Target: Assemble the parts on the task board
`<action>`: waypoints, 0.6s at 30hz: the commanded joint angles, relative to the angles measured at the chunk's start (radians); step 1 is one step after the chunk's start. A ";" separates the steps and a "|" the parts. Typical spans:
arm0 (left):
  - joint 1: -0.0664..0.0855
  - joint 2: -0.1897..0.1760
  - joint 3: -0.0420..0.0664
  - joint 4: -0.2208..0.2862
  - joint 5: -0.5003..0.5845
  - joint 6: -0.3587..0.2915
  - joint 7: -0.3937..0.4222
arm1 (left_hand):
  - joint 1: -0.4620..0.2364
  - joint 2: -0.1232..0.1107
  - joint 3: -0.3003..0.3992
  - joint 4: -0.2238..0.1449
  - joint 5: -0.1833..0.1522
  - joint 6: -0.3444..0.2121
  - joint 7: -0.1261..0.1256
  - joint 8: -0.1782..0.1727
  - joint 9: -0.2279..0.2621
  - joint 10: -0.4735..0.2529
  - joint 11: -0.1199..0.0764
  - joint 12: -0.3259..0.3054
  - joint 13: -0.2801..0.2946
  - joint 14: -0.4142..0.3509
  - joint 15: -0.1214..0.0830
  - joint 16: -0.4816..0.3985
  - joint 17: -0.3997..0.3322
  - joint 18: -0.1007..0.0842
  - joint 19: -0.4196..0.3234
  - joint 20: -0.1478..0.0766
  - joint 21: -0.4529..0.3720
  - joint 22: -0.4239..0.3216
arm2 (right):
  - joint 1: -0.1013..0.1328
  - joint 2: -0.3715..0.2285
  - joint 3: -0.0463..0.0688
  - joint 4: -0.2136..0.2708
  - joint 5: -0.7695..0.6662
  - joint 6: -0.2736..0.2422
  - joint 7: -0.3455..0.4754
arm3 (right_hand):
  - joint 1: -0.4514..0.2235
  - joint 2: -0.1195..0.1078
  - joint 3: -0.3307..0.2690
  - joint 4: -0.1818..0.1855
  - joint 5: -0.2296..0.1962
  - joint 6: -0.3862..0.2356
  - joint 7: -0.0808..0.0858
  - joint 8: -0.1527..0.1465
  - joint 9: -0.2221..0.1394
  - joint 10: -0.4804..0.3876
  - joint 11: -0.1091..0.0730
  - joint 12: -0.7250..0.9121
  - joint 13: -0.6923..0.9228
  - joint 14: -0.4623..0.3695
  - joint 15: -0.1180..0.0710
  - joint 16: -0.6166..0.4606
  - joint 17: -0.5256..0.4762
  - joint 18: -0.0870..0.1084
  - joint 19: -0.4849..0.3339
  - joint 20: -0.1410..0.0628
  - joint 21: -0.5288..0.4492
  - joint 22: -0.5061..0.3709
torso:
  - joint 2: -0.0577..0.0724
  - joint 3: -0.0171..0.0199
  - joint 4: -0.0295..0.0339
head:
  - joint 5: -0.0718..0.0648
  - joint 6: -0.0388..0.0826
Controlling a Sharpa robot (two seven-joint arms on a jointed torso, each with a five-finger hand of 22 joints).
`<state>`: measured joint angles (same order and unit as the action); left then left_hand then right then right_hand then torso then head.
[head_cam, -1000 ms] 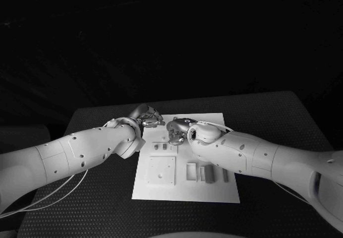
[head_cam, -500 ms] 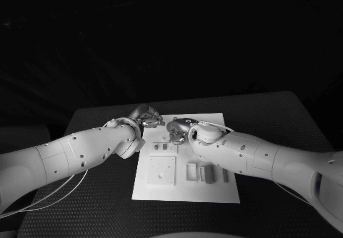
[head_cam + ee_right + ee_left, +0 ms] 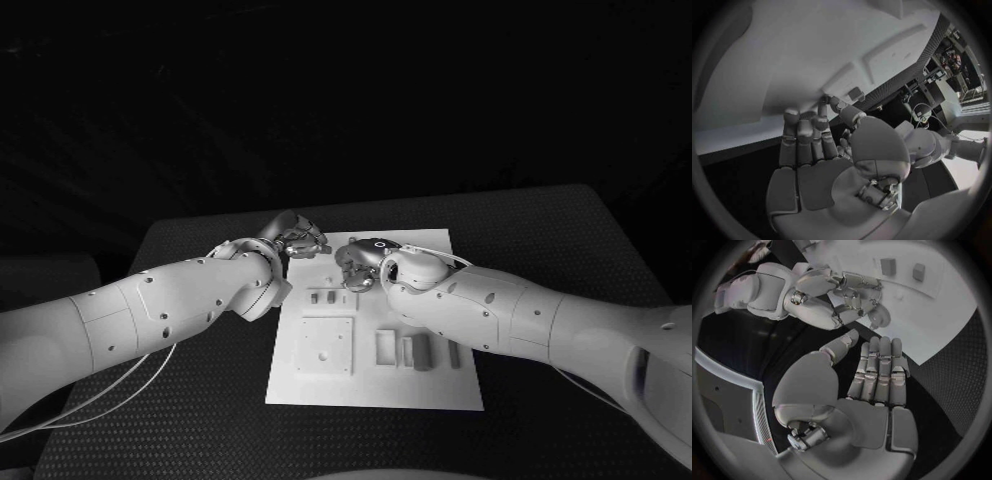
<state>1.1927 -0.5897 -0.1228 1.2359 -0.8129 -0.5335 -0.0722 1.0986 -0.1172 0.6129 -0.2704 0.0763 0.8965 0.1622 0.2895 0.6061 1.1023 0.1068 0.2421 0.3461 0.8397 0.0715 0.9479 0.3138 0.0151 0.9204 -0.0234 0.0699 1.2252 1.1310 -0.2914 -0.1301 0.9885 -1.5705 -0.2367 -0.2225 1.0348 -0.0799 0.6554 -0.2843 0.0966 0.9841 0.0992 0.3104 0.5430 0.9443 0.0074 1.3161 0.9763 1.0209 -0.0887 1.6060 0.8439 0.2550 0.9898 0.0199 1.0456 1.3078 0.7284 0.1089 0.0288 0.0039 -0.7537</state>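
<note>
Task board lies mid-surface with parts near its front; left hand flat, fingers extended, empty at far-left corner, right hand fingers curled, empty, over the far end; likely risk: hands colliding.

The flat white task board looks matt and smooth, like painted plastic or card. The small grey block-shaped parts lying on it near its middle have a dull, even finish. Around the board, the black surface shows a fine woven or ribbed texture, cloth-like and unreflective. The left hand has silver, satin-metallic segments with soft highlights; the right hand has the same finish. The white arm shells beside the board are glossy moulded plastic.
</note>
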 commanded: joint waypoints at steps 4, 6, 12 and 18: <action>0.002 0.001 0.000 0.001 0.006 0.007 0.011 | -0.002 0.005 0.001 0.006 -0.002 -0.009 0.003 -0.003 -0.001 0.001 0.003 -0.006 -0.002 -0.002 0.005 -0.007 0.001 -0.003 -0.001 0.000 -0.004 -0.002 | -0.004 -0.006 -0.003 -0.010 -0.067 0.031 -0.025 | 0.008 -0.021 -0.002 -0.004 -0.001 0.004 0.018 -0.007 -0.004 -0.006 0.002 -0.002 -0.001 -0.006 -0.003 0.001 -0.001 0.007 -0.011 0.001 -0.001 0.014 | 0.000 -0.0003 -0.0002 | -0.001 0.002; 0.002 0.000 0.000 0.001 0.007 0.006 0.012 | -0.002 0.005 0.001 0.006 -0.002 -0.009 0.003 -0.003 -0.001 0.000 0.003 -0.006 -0.002 -0.002 0.006 -0.007 0.001 -0.003 -0.002 0.000 -0.004 -0.002 | -0.004 -0.008 -0.003 -0.009 -0.075 0.029 -0.028 | 0.009 -0.021 -0.001 -0.004 -0.001 0.004 0.018 -0.007 -0.004 -0.007 0.002 -0.002 -0.001 -0.006 -0.002 0.001 -0.001 0.007 -0.011 0.001 -0.002 0.014 | 0.000 -0.0003 -0.0002 | -0.001 0.002; 0.002 0.000 0.000 0.001 0.007 0.007 0.013 | -0.002 0.005 0.001 0.006 -0.002 -0.010 0.003 -0.003 -0.002 0.000 0.003 -0.007 -0.002 -0.002 0.006 -0.007 0.002 -0.003 -0.002 0.000 -0.004 -0.002 | -0.004 -0.015 -0.003 -0.004 -0.080 0.029 -0.031 | 0.012 -0.022 0.000 -0.004 -0.001 0.006 0.017 -0.006 -0.004 -0.007 0.002 -0.002 -0.001 -0.007 -0.002 0.001 -0.001 0.007 -0.011 0.001 -0.002 0.014 | 0.000 -0.0003 0.0001 | -0.002 0.002; 0.002 -0.002 0.000 0.001 0.007 0.006 0.012 | -0.002 0.005 0.001 0.006 -0.002 -0.010 0.003 -0.002 -0.002 0.000 0.003 -0.007 -0.002 -0.002 0.006 -0.007 0.002 -0.003 -0.002 0.000 -0.004 -0.002 | -0.004 -0.023 -0.003 0.002 -0.082 0.027 -0.034 | 0.013 -0.022 0.000 -0.003 -0.001 0.007 0.017 -0.005 -0.003 -0.007 0.002 -0.002 -0.001 -0.007 -0.001 0.001 -0.001 0.007 -0.011 0.001 -0.002 0.014 | 0.000 -0.0002 -0.0002 | -0.003 0.003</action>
<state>1.1927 -0.5920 -0.1230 1.2355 -0.8106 -0.5331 -0.0716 1.0986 -0.1171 0.6129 -0.2704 0.0763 0.8929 0.1658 0.2895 0.6053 1.1023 0.1068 0.2421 0.3452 0.8397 0.0715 0.9440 0.3145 0.0151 0.9203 -0.0234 0.0699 1.2244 1.1318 -0.3039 -0.1292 0.9992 -1.6237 -0.2367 -0.2291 1.0467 -0.0963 0.6555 -0.2842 0.0966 0.9813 0.1019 0.3077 0.5387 0.9458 0.0088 1.3161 0.9763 1.0185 -0.0907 1.6060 0.8440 0.2551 0.9861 0.0235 1.0456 1.3077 0.7284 0.1086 0.0288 0.0017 -0.7515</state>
